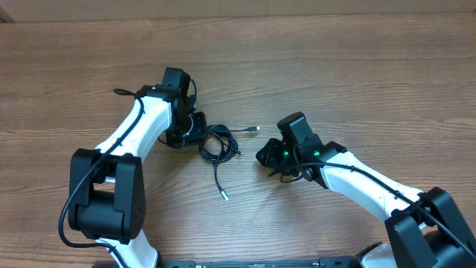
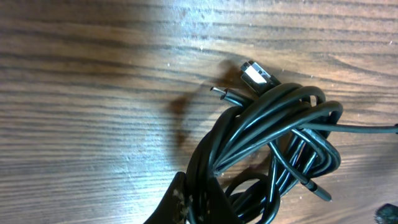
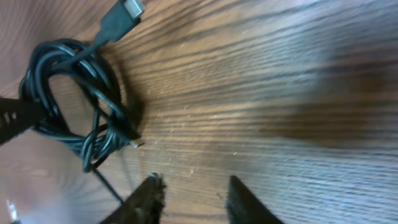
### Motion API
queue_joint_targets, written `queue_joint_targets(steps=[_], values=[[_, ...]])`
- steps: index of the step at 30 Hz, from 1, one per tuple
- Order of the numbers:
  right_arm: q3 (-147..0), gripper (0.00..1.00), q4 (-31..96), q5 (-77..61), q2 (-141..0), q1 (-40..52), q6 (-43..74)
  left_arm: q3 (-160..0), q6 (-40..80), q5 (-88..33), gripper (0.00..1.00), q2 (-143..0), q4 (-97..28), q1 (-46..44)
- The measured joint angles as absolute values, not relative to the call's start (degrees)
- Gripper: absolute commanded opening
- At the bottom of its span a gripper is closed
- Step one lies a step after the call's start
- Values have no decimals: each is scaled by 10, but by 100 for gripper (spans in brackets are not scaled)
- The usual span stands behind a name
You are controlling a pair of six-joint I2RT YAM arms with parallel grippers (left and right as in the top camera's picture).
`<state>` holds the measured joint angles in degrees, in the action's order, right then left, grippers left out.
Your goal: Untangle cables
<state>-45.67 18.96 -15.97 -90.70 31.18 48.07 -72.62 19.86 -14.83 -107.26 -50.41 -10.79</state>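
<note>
While left end effector [image 1: 197, 132] pinches cables [image 1: 216, 144] | right end effector [image 3: 193, 183] gapes

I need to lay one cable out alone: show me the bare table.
Bare: the far table strip beyond left gripper and right gripper, and near wood past the trailing plug. Crowded: around the cable bundle between them.

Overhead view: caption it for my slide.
Left gripper at the tangled cables, right gripper open beside them.
</note>
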Motion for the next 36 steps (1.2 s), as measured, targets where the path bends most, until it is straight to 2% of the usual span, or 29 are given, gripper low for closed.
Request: queue_joint_targets(steps=[8, 14, 16, 22, 25, 34, 36], values=[[-457, 42, 196, -225, -907, 333, 481, -726, 209, -159, 5, -1073, -508, -121], [-457, 45, 194, -219, -907, 430, 492, -726, 210, -163, 4, -1073, -481, -144], [-457, 46, 188, -204, -907, 447, 504, -726, 211, -163, 8, -1073, -480, -144], [-457, 46, 186, -198, -907, 445, 510, -726, 211, -166, 11, -1073, -484, -144], [-457, 49, 184, -201, -907, 438, 510, -726, 211, -168, 4, -1073, -487, -144], [-457, 54, 179, -197, -907, 435, 514, -724, 211, -170, 4, -1073, -458, -144], [-457, 54, 168, -190, -907, 438, 519, -724, 211, -170, 8, -1073, -458, -144]])
